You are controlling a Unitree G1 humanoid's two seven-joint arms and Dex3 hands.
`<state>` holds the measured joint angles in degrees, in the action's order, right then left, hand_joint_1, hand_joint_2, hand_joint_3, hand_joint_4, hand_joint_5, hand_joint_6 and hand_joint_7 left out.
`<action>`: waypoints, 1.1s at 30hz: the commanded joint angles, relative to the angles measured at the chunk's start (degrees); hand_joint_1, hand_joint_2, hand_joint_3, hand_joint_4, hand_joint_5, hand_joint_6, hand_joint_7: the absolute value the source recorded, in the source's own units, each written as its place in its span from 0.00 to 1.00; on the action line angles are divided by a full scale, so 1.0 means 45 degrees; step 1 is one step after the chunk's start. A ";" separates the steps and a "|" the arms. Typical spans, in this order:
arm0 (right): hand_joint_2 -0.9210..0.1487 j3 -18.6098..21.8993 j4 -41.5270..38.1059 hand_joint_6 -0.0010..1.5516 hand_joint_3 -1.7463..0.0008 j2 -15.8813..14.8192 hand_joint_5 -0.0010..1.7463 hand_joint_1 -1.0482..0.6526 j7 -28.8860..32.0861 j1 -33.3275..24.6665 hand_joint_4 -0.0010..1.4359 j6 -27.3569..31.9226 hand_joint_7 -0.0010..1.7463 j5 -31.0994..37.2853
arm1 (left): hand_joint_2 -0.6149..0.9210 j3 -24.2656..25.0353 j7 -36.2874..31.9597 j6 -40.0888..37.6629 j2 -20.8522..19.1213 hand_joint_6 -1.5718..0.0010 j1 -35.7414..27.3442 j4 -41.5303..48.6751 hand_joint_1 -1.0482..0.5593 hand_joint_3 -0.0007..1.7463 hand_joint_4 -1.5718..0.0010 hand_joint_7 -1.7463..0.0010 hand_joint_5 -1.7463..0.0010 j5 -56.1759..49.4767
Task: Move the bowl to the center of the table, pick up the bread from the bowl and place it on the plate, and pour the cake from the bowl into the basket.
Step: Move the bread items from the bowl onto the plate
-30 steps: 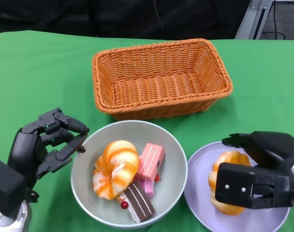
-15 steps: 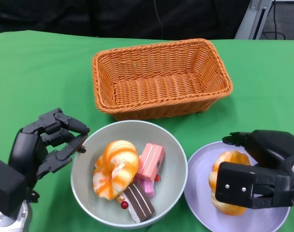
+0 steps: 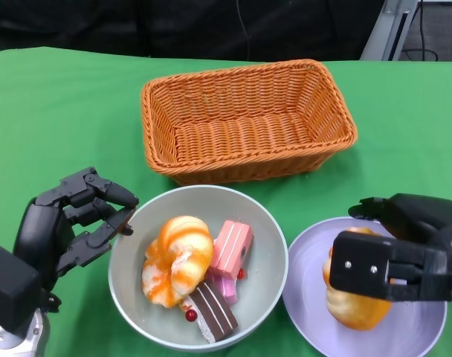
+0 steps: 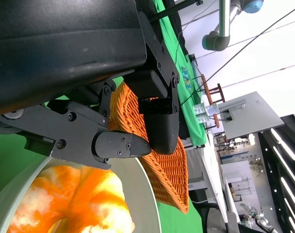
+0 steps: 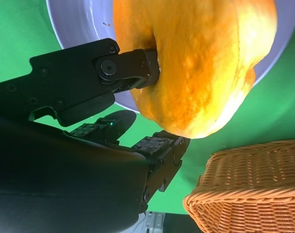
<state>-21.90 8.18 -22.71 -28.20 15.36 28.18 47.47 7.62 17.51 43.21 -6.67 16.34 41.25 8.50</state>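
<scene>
No writing legible — right hand (image 3: 393,264) open at bread (image 3: 354,312) on plate (image 3: 304,301).

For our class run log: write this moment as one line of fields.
right hand: open, at bread on plate | left hand: closed, beside bowl | cake: in bowl | basket: empty

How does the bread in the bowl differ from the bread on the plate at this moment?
The bread in the bowl lies free, untouched; the bread on the plate is touched by the open right hand. The bowl bread has white-and-orange swirls and shows in full; the plate bread looks plain golden and is partly hidden behind the hand. The bowl bread shares its dish with cake pieces; the plate bread sits alone. Both are orange and rounded.
</scene>
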 commanded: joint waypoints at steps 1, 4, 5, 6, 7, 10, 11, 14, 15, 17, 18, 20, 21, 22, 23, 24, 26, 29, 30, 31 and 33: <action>0.00 0.0250 0.0303 0.28 0.91 -0.0073 0.03 0.16 -0.0099 0.0155 0.41 0.0283 0.01 0.0000 | 0.98 0.0050 0.0087 -0.0015 -0.0163 0.49 -0.0155 -0.0029 0.51 0.19 0.52 0.38 0.16 0.0018; 0.00 0.0310 0.0302 0.34 0.95 0.0361 0.05 0.15 0.0565 0.0016 0.49 0.0554 0.03 0.0125 | 0.99 0.0053 0.0167 -0.0044 -0.0172 0.49 -0.0157 -0.0018 0.53 0.19 0.53 0.38 0.16 0.0067; 0.00 0.0292 0.0280 0.35 0.96 0.0471 0.05 0.15 0.0812 -0.0031 0.51 0.0579 0.03 0.0169 | 0.99 0.0059 0.0217 -0.0039 -0.0166 0.49 -0.0149 -0.0006 0.53 0.19 0.53 0.38 0.16 0.0108; 0.00 0.0281 0.0266 0.36 0.96 0.0535 0.06 0.15 0.1074 -0.0102 0.53 0.0488 0.03 0.0169 | 0.99 0.0058 0.0242 -0.0053 -0.0164 0.49 -0.0148 -0.0013 0.53 0.19 0.53 0.38 0.16 0.0127; 0.00 0.0259 0.0252 0.38 0.97 0.0556 0.07 0.15 0.1283 -0.0160 0.55 0.0370 0.04 0.0174 | 0.99 0.0056 0.0235 -0.0062 -0.0165 0.49 -0.0154 -0.0030 0.53 0.19 0.52 0.38 0.16 0.0121; 0.00 0.0175 0.0187 0.40 0.97 0.0576 0.11 0.13 0.1787 -0.0319 0.56 0.0096 0.07 0.0236 | 0.99 0.0038 0.0206 -0.0159 -0.0181 0.49 -0.0198 -0.0139 0.53 0.19 0.52 0.39 0.17 0.0097; 0.00 0.0161 0.0155 0.36 0.97 0.0574 0.29 0.14 0.1873 -0.0348 0.46 0.0049 0.22 0.0231 | 0.99 0.0032 0.0186 -0.0150 -0.0193 0.49 -0.0212 -0.0155 0.53 0.19 0.52 0.39 0.17 0.0064; 0.01 0.0140 0.0080 0.31 0.99 0.0494 0.64 0.16 0.1996 -0.0386 0.28 -0.0160 0.52 0.0196 | 0.99 0.0024 0.0150 -0.0135 -0.0200 0.49 -0.0241 -0.0194 0.53 0.19 0.53 0.39 0.17 0.0013; 0.01 0.0126 0.0020 0.32 1.00 0.0392 0.71 0.17 0.2140 -0.0425 0.26 -0.0438 0.59 0.0179 | 0.99 0.0023 0.0157 -0.0148 -0.0195 0.49 -0.0248 -0.0207 0.53 0.19 0.53 0.39 0.17 0.0020; 0.01 0.0150 -0.0087 0.39 1.00 0.0234 0.78 0.21 0.2368 -0.0510 0.31 -0.0952 0.66 0.0109 | 0.98 0.0019 0.0164 -0.0190 -0.0181 0.49 -0.0265 -0.0247 0.53 0.19 0.53 0.39 0.17 0.0037; 0.01 0.0215 -0.0137 0.40 1.00 0.0196 0.78 0.22 0.2455 -0.0566 0.32 -0.1183 0.67 0.0014 | 0.98 0.0018 0.0204 -0.0192 -0.0177 0.49 -0.0264 -0.0249 0.53 0.20 0.53 0.39 0.17 0.0068; 0.00 0.0366 -0.0232 0.43 0.99 0.0242 0.71 0.25 0.2616 -0.0640 0.38 -0.1449 0.67 -0.0158 | 0.99 0.0032 0.0262 -0.0149 -0.0169 0.49 -0.0244 -0.0205 0.53 0.20 0.53 0.39 0.16 0.0123; 0.00 0.0423 -0.0270 0.43 0.99 0.0266 0.70 0.26 0.2676 -0.0657 0.40 -0.1531 0.67 -0.0216 | 0.98 0.0039 0.0270 -0.0137 -0.0159 0.49 -0.0233 -0.0191 0.53 0.20 0.53 0.39 0.16 0.0141; 0.00 0.0463 -0.0298 0.43 0.98 0.0284 0.69 0.27 0.2711 -0.0662 0.41 -0.1582 0.66 -0.0250 | 0.98 0.0041 0.0241 -0.0131 -0.0153 0.49 -0.0228 -0.0188 0.53 0.19 0.53 0.39 0.16 0.0123; 0.00 0.0501 -0.0338 0.44 0.97 0.0290 0.69 0.27 0.2783 -0.0675 0.42 -0.1675 0.66 -0.0290 | 0.98 0.0048 0.0253 -0.0127 -0.0148 0.49 -0.0217 -0.0176 0.53 0.19 0.53 0.39 0.16 0.0129; 0.00 0.0527 -0.0376 0.44 0.97 0.0291 0.69 0.28 0.2848 -0.0684 0.42 -0.1756 0.66 -0.0322 | 0.98 0.0051 0.0253 -0.0124 -0.0147 0.49 -0.0210 -0.0163 0.53 0.19 0.53 0.39 0.16 0.0123; 0.00 0.0545 -0.0458 0.44 0.97 0.0289 0.70 0.30 0.2967 -0.0674 0.42 -0.1863 0.65 -0.0377 | 0.98 0.0048 0.0201 -0.0175 -0.0147 0.49 -0.0215 -0.0178 0.52 0.19 0.53 0.39 0.17 0.0079; 0.00 0.0521 -0.0547 0.47 0.96 0.0316 0.68 0.31 0.3144 -0.0662 0.43 -0.1897 0.59 -0.0344 | 0.99 0.0038 0.0172 -0.0258 -0.0155 0.48 -0.0232 -0.0228 0.52 0.19 0.53 0.39 0.17 0.0052; 0.00 0.0507 -0.0554 0.48 0.96 0.0316 0.64 0.31 0.3109 -0.0650 0.45 -0.1865 0.55 -0.0340 | 0.99 0.0032 0.0165 -0.0259 -0.0170 0.48 -0.0235 -0.0233 0.52 0.19 0.53 0.39 0.17 0.0027; 0.00 0.0496 -0.0557 0.51 0.96 0.0314 0.57 0.31 0.3074 -0.0639 0.47 -0.1840 0.49 -0.0340 | 0.99 0.0029 0.0158 -0.0257 -0.0180 0.49 -0.0237 -0.0235 0.52 0.19 0.53 0.39 0.17 0.0009; 0.00 0.0504 -0.0499 0.58 0.95 0.0293 0.37 0.32 0.2927 -0.0627 0.54 -0.1809 0.27 -0.0403 | 0.99 0.0022 0.0192 -0.0220 -0.0187 0.49 -0.0238 -0.0246 0.53 0.19 0.53 0.38 0.16 0.0012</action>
<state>-20.56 5.87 -20.66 -14.83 12.79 19.86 45.88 7.56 18.14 42.51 -6.67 16.25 40.76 8.61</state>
